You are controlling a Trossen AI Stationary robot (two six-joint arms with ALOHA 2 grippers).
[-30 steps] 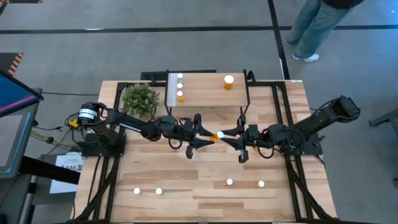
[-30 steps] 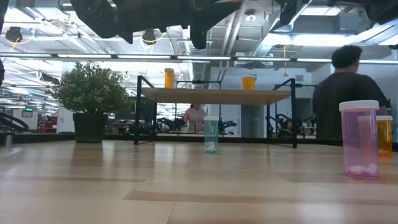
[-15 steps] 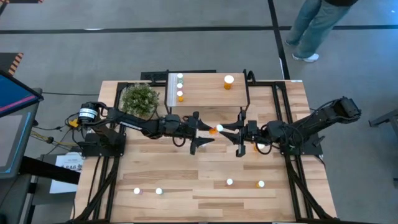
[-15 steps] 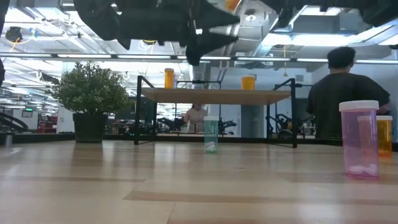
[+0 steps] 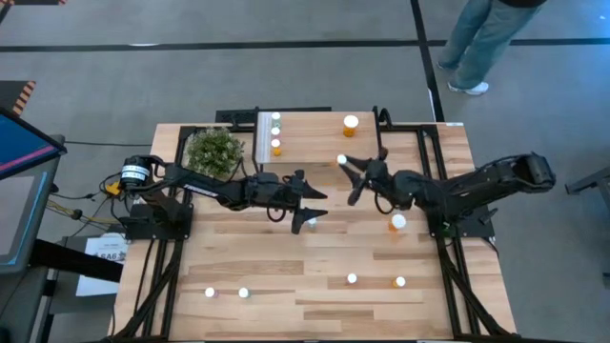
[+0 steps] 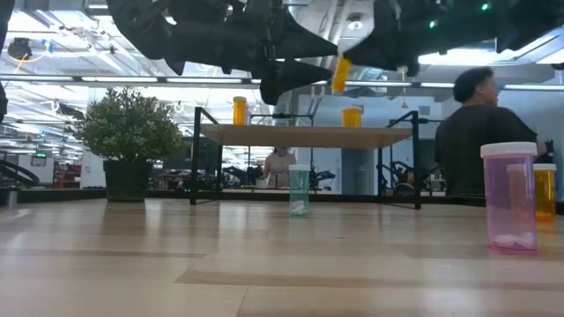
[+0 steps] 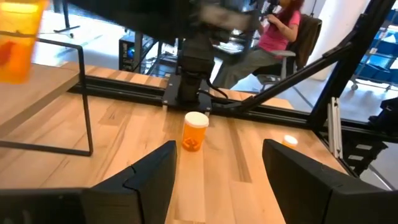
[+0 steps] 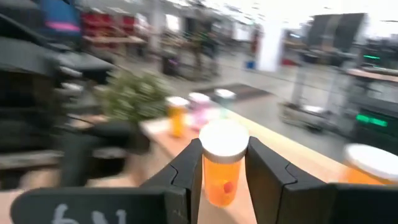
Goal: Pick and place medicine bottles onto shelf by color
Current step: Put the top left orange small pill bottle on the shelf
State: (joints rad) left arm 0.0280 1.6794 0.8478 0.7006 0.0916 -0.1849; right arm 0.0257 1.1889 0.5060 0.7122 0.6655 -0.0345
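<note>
The shelf (image 5: pixel 319 143) stands at the table's far edge. A row of three bottles (image 5: pixel 275 133) stands on its left part and an orange one (image 5: pixel 350 125) on its right. My right gripper (image 5: pixel 347 168) is shut on an orange, white-capped medicine bottle (image 8: pixel 221 168) just off the shelf's near edge. My left gripper (image 5: pixel 315 200) stands open at mid-table, nothing between its fingers (image 7: pixel 149 180). Another orange bottle (image 5: pixel 397 223) stands upright on the table under my right arm. Several more bottles (image 5: pixel 243 292) stand near the front edge. My right gripper pinches the orange bottle's body (image 8: pixel 221 183), just under its white cap (image 8: pixel 222 140), between its two fingers (image 8: pixel 189 171). The fingers come about level from the table's right side. The bottle is lifted clear and shows slightly tilted in the low view (image 6: pixel 340 75).
A potted plant (image 5: pixel 214 151) stands left of the shelf. A green bottle (image 6: pixel 300 189) and a pink one (image 6: pixel 509 198) stand on the table in the low view. A person (image 5: pixel 486 38) stands beyond the table's far right corner. Black frame rails (image 5: pixel 434 191) run along both sides.
The orange bottle was between both grippers at mid-table. It has parted from my left gripper, which has stayed roughly in place. My right gripper has swung with the bottle toward the far edge and the shelf, turning as it went.
</note>
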